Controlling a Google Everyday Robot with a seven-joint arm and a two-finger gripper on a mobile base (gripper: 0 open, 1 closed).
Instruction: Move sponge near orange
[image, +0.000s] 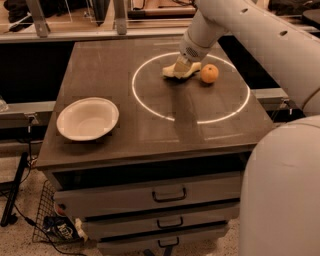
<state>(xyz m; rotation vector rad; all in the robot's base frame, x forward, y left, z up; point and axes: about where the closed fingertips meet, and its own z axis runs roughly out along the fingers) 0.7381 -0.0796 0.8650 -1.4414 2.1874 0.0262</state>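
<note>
The pale yellow sponge lies on the dark table, inside the white circle, just left of the orange, with a small gap between them. My gripper comes down from the upper right on the white arm and is opening over the sponge's right part. The sponge's underside touches the table top or sits just above it. The orange stands free on the table.
A white bowl sits near the table's left front. A white circle is marked on the table top. Drawers are below the front edge. My white body fills the lower right.
</note>
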